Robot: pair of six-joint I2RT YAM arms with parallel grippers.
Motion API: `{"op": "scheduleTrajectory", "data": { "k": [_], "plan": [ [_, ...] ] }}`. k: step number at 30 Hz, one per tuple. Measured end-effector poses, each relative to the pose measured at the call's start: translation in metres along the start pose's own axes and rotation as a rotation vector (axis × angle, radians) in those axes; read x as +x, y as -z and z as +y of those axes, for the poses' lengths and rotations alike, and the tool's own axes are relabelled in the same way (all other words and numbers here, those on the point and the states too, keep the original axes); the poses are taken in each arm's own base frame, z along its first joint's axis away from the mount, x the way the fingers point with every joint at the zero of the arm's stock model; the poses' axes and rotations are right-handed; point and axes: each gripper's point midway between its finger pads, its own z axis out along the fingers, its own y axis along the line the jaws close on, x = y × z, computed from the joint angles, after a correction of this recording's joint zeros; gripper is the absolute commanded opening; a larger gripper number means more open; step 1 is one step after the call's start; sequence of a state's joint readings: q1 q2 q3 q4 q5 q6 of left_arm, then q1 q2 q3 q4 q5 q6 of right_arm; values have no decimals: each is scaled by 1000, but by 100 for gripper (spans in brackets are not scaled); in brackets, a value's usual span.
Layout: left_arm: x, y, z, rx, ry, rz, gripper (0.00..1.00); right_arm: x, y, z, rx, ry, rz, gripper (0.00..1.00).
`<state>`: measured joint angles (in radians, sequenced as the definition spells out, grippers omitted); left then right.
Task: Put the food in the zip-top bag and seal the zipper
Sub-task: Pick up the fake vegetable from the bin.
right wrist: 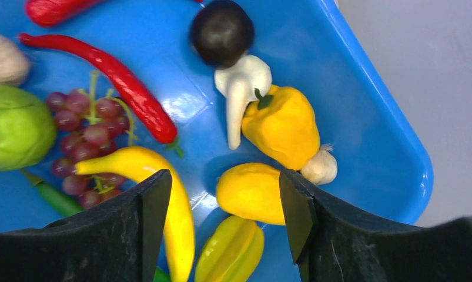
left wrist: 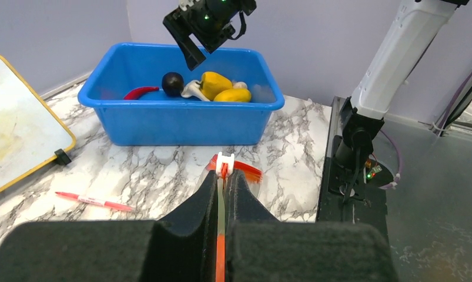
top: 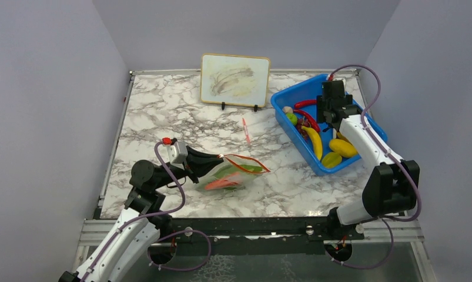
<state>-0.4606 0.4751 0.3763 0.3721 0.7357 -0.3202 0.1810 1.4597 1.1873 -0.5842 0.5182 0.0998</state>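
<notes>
Left gripper [left wrist: 224,179]: its jaws are pressing together on the zipper [left wrist: 220,261], with the red-orange strip running up between the two fingers; in the top view it is reaching rightward, high over the marble table [top: 163,111].
Slider: a small white tab [left wrist: 224,158] is sitting on the strip just past the fingertips.
Zip-top bag [top: 236,174]: it is hanging from the left gripper, near the front edge and well apart from the bin.
Bag contents: a green piece [top: 249,168] and an orange piece [top: 221,184] are showing through the clear plastic.
Pen [top: 245,130]: it is lying loose on the marble beyond the bag, between the bag and the whiteboard [top: 234,79].
Blue bin [top: 292,136]: it is sitting at the far right of the table, holding the remaining food.
Food in bin: a banana [right wrist: 163,188], red chili [right wrist: 121,88], yellow pepper [right wrist: 280,126], white mushroom [right wrist: 240,88] and dark round piece [right wrist: 221,32] are lying there, alongside purple grapes [right wrist: 86,123].
Right gripper [right wrist: 221,176]: it is hanging above the bin with fingers spread apart, holding nothing.
Whiteboard: it is standing propped at the far edge.
</notes>
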Motion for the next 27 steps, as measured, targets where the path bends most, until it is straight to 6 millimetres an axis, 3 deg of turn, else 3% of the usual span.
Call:
{"op": "scheduleTrajectory", "data": {
  "k": [5, 9, 19, 27],
  "plan": [
    [0, 0, -1, 5, -10, 1, 0, 23, -22, -18, 55, 0, 82, 74],
    [2, 1, -1, 5, -14, 6, 0, 40, -41, -31, 105, 6, 141, 83],
    [6, 2, -1, 0, -22, 22, 0, 59, -83, -55, 203, 28, 208, 85],
    [7, 3, 0, -3, -36, 28, 0, 74, -107, -55, 211, 56, 256, 82]
  ]
}}
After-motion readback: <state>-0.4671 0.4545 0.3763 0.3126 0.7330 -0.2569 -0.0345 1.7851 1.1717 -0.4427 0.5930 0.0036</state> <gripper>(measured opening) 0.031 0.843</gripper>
